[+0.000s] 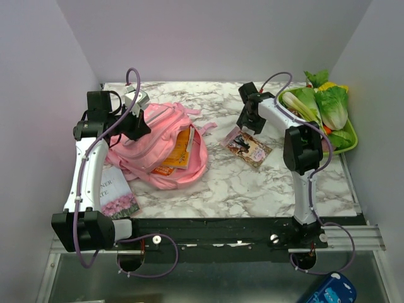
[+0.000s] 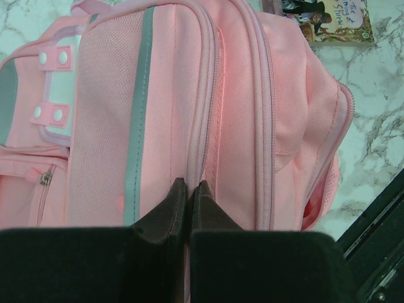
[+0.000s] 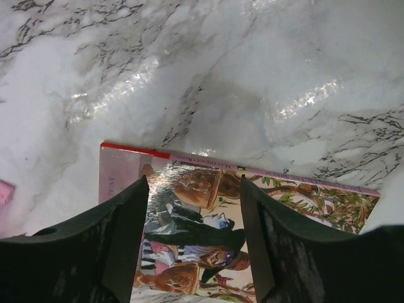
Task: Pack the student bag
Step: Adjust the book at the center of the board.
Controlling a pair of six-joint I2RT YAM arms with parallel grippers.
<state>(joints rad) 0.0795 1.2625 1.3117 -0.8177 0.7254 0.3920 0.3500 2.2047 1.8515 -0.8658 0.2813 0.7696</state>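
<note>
The student bag (image 1: 148,154) lies on its side at the left of the marble table, pink with grey-green stripes (image 2: 136,120). An orange book (image 1: 182,148) sticks out of its open mouth. My left gripper (image 1: 140,126) (image 2: 188,186) is shut on a fold of the bag's pink fabric beside a zip seam. A picture book (image 1: 247,147) (image 3: 196,240) (image 2: 334,22) lies flat on the table right of the bag. My right gripper (image 1: 242,130) (image 3: 193,181) hovers open just above its cover, one finger over each side of the picture, holding nothing.
A green tray (image 1: 349,146) of leafy vegetables stands at the far right. A book with a flower cover (image 1: 118,197) lies at the near left, partly under the left arm. White walls close the sides and back. A black rail (image 1: 240,230) runs along the near edge.
</note>
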